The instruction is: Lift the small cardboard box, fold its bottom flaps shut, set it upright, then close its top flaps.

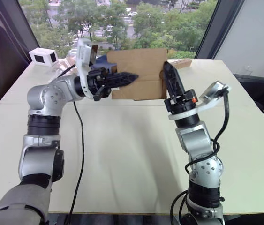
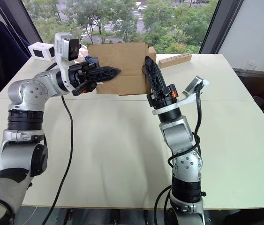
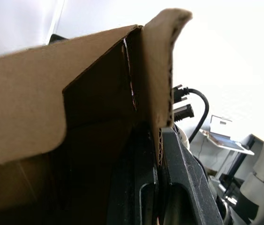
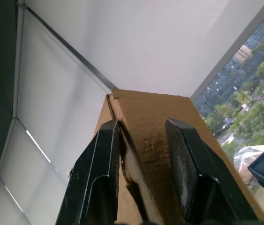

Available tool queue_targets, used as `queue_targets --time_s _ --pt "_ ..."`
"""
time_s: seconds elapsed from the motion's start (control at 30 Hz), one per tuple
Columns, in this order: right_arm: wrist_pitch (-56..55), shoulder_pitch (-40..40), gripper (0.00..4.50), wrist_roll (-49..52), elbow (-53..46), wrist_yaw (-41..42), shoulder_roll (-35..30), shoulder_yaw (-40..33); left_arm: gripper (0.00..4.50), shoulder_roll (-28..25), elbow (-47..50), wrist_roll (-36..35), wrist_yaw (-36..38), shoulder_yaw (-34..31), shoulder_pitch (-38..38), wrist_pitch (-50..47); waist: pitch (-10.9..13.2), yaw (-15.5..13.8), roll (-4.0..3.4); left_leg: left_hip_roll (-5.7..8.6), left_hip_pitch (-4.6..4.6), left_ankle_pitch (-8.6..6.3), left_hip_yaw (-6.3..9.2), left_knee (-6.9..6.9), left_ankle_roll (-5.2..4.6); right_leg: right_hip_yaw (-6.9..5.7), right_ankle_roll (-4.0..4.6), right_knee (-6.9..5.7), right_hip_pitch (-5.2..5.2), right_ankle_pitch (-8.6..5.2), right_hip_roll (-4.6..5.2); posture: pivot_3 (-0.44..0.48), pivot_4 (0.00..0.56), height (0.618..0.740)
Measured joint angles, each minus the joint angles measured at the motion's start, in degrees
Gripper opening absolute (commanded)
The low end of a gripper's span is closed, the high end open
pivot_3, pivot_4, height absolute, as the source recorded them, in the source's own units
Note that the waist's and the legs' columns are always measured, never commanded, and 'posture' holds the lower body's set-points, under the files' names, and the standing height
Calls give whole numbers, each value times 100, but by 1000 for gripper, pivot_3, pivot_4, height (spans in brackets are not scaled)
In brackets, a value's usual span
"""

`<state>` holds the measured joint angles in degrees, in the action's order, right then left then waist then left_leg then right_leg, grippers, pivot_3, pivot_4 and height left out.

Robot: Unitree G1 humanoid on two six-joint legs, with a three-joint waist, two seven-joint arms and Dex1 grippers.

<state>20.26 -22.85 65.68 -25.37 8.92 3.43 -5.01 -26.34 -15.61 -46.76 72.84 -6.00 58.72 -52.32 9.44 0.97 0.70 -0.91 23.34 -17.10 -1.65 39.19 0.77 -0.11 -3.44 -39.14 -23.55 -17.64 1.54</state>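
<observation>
Cardboard fills the middle of the scene: the small cardboard box is held up off the bench, between the two arms and in front of the window. The left tool reaches in from the box's left side, its black fingers lying across the front face; the left wrist view shows those fingers pressed together on a thin cardboard panel at the box's edge. The right tool points upward at the box's right edge, and the right wrist view shows its two fingers parted either side of a cardboard wall, close against it, though whether they squeeze it I cannot tell.

Behind the box, partly hidden by it, a dark blue bag shows at its upper left corner. A white box with a black window stands well to the left of the cardboard box, near the bench's far edge. A long wooden block lies just to the right of the box, also toward the far edge. The held box blocks most of the view of what lies directly behind it.
</observation>
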Motion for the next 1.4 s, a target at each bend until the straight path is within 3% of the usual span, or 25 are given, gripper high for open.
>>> queue_targets --time_s 0.6,0.97,1.13,1.17,1.27,1.4 --pt "237 201 1512 28 -172 60 -47 174 0 -4 -118 -2 -25 -44 -7 45 0 1 0 0 0 0 0 0 0 0 0 0 0 0 0 0 150 740" --pt "695 519 1512 973 -611 167 -1310 -417 0 -274 -62 -65 50 -45 48 -133 0 -8 0 0 0 0 0 0 0 0 0 2 2 0 0 0 150 740" --pt "694 677 1512 1577 -727 153 -1528 -681 0 -295 2 -124 75 -43 48 -228 0 -5 0 0 0 0 0 -1 -1 0 0 2 2 0 0 0 150 740" --pt "687 713 1010 1641 -727 137 -1587 -721 0 -300 2 -125 77 -43 48 -236 0 -4 0 0 0 0 0 -1 -1 0 0 2 2 0 0 0 150 740" --pt "685 722 93 1495 -707 124 -1720 -729 0 -302 3 -128 97 -39 48 -242 0 -4 0 0 0 0 0 -1 -1 0 0 2 1 0 -1 0 150 740" --pt "692 716 93 1056 -573 175 -1833 -637 0 -302 4 -127 182 -21 49 -244 0 -12 0 0 0 0 0 -1 -1 0 0 2 1 0 -1 0 150 740"
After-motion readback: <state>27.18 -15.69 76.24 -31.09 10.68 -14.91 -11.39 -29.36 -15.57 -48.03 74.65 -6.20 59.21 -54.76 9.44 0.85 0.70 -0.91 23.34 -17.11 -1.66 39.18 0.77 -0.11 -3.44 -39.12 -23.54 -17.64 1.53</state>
